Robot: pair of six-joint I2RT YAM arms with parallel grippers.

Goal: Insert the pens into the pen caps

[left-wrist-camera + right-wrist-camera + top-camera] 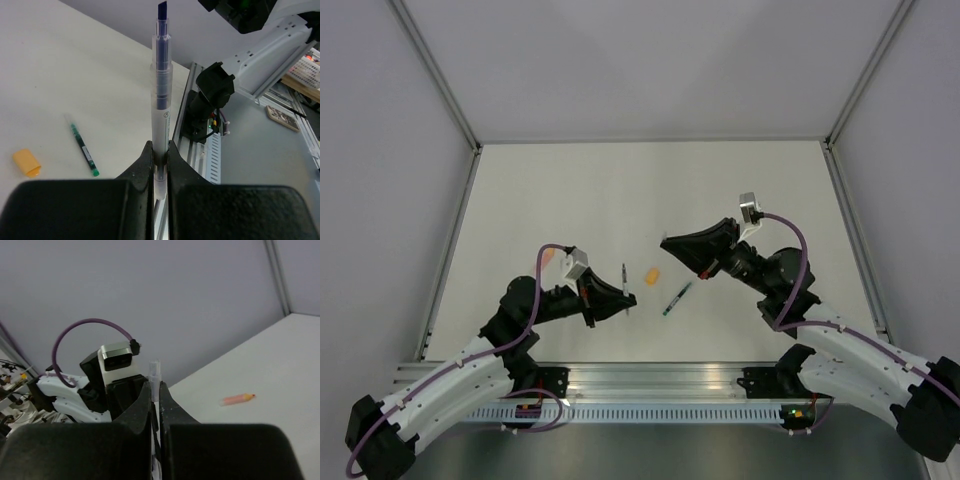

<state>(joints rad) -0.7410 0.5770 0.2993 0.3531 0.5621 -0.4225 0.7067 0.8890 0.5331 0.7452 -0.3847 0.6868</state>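
- In the top view, the metal rail (650, 380) lay at 6 o'clock, at the near edge of the white bench (620, 190), and carried both arm bases.
- The left hand (610, 305) was well above the bench, at about 7 o'clock from the bench centre. Its two fingers were pressed together on the grey-silver pen (624, 288).
- In the left wrist view, the left hand (160, 150) clamped the lower part of the grey-silver pen (161, 100). The pen ran toward 12 o'clock and ended in a dark blue tip.
- The green-ended pen (677, 298) lay flat on the bench at 3 o'clock from the left hand, free and tilted toward 1 o'clock. In the left wrist view it (84, 151) was at 9 o'clock from the held pen.
- The orange cap (653, 273) lay on the bench at 11 o'clock from the green-ended pen, near it but not touching. The left wrist view showed it (26, 162) at the left edge.
- The orange-ended pen (549, 258) lay at 10 o'clock from the left hand, partly behind the purple cable (542, 275). In the right wrist view it (239, 399) lay alone on the bench.
- The right hand (668, 242) was at 1 o'clock from the orange cap. In the right wrist view, the right hand (155, 390) was closed on the pale cap (155, 371), a small clear tube that stood out past the fingertips.
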